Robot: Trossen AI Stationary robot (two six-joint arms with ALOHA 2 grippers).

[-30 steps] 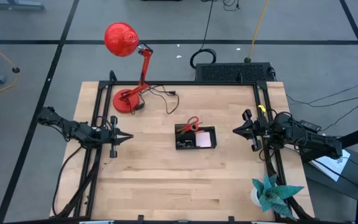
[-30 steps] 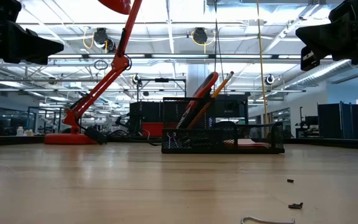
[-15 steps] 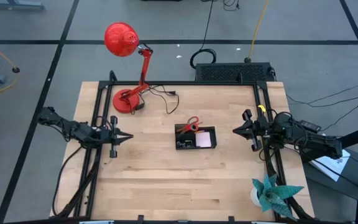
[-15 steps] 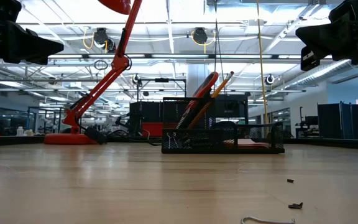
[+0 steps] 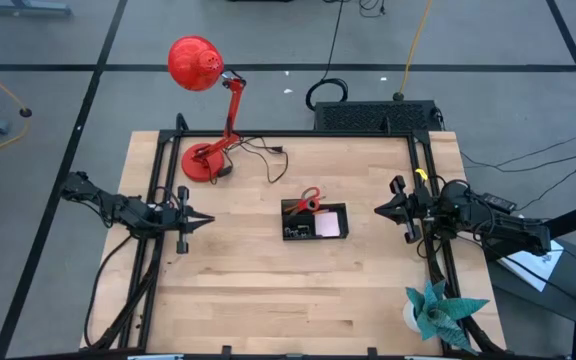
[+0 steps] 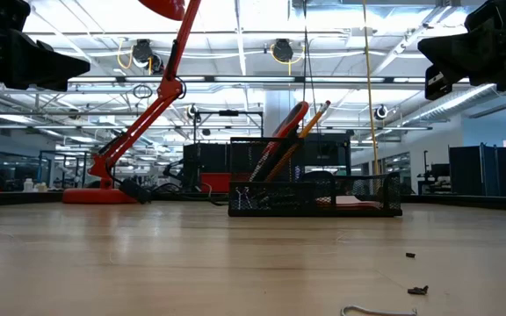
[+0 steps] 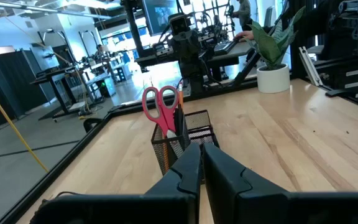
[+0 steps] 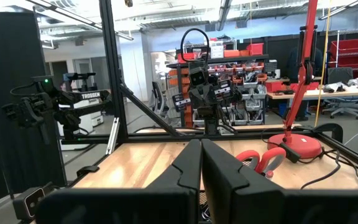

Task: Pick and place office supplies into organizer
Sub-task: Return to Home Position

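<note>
The black mesh organizer [image 5: 315, 221] stands at the table's middle. Red-handled scissors [image 5: 309, 198] and orange pencils [image 6: 310, 123] stand upright in its far-left compartment; a pale pink pad [image 5: 328, 225] lies in its right part, small black clips [image 5: 293, 232] in its near-left part. The organizer also shows in the low view [image 6: 314, 189] and the left wrist view [image 7: 182, 140]. My left gripper [image 5: 204, 220] hovers shut and empty at the table's left side. My right gripper [image 5: 381, 210] hovers shut and empty at the right side. Both stand apart from the organizer.
A red desk lamp [image 5: 206, 100] stands at the far left, its cord [image 5: 263, 155] trailing on the table. A green potted plant [image 5: 438, 310] stands at the near right corner. A black box with cables [image 5: 376, 115] sits beyond the far edge. Small scraps [image 6: 418, 290] lie near the front.
</note>
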